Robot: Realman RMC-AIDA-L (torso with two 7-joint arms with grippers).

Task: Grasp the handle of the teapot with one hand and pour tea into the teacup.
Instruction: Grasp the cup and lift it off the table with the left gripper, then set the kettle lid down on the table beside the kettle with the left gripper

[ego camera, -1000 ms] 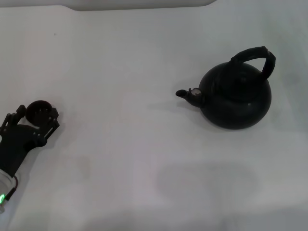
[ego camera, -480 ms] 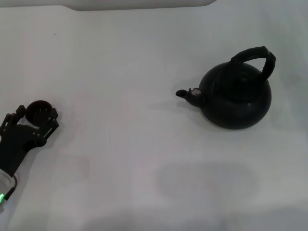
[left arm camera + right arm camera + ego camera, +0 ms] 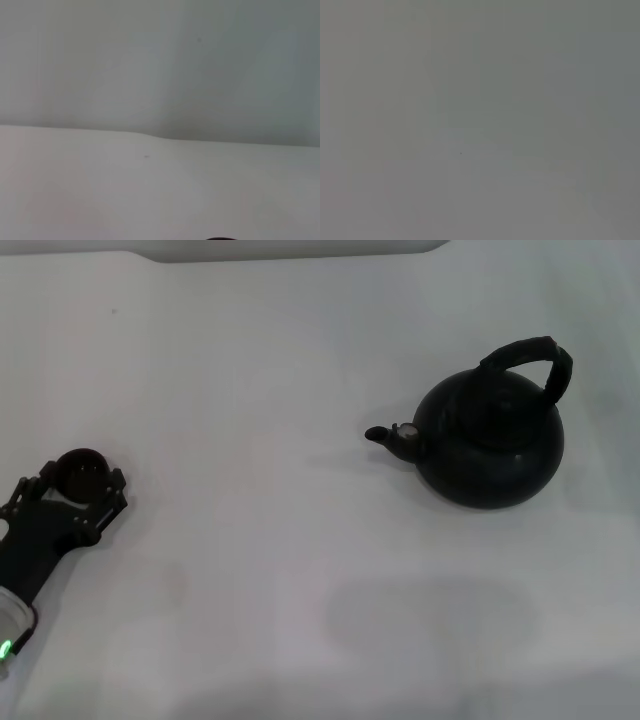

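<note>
One heavy, rigid round black teapot (image 3: 489,445) suits lifting by its arched black handle (image 3: 532,359); far left, left gripper (image 3: 72,489) spread around the tiny dark teacup (image 3: 80,468).

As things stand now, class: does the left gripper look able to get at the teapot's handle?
Probably not directly: the left gripper sits around the teacup, far across bare table from the handle. Nothing blocks the handle itself.

I see a plain white table (image 3: 300,570) filling the head view, with a faint greyish shadow patch near its front edge. A pale raised strip (image 3: 290,248) runs along the far edge. A tiny dark speck (image 3: 113,311) marks the far left.
</note>
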